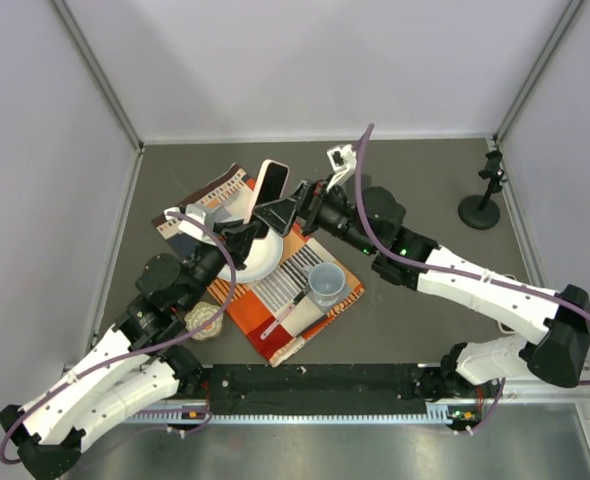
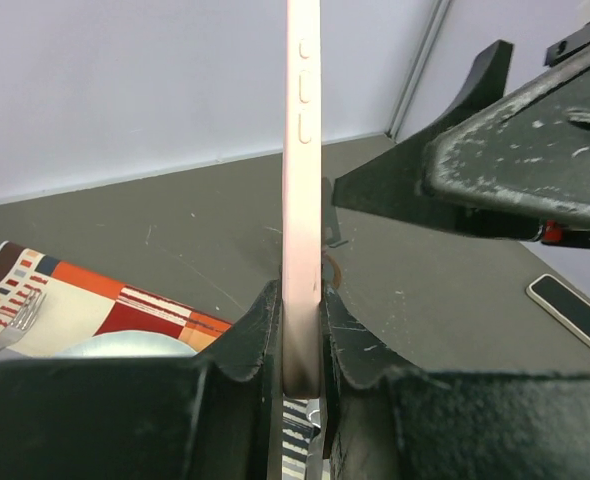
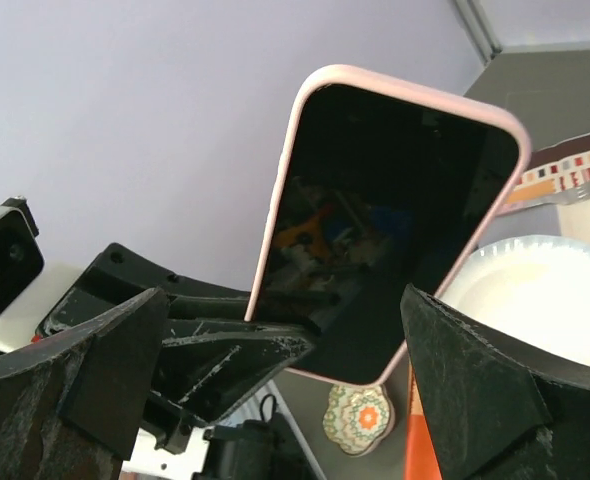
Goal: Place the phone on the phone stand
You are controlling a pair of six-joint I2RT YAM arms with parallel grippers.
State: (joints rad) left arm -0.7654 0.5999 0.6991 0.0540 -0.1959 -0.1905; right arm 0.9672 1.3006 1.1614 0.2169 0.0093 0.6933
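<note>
Well, I am holding the phone by its bottom end in my left hand, pinching it tight so it is standing straight up. My right hand is hanging wide open and empty, with the phone standing just in front of its fingertips. The phone could be slipping and falling if my left hand is letting go before the right one is squeezing. The phone stand is sitting far off past my right hand. Below my hands, a striped cloth, a white dish and a cup are lying on the dark table, with pale walls around.
</note>
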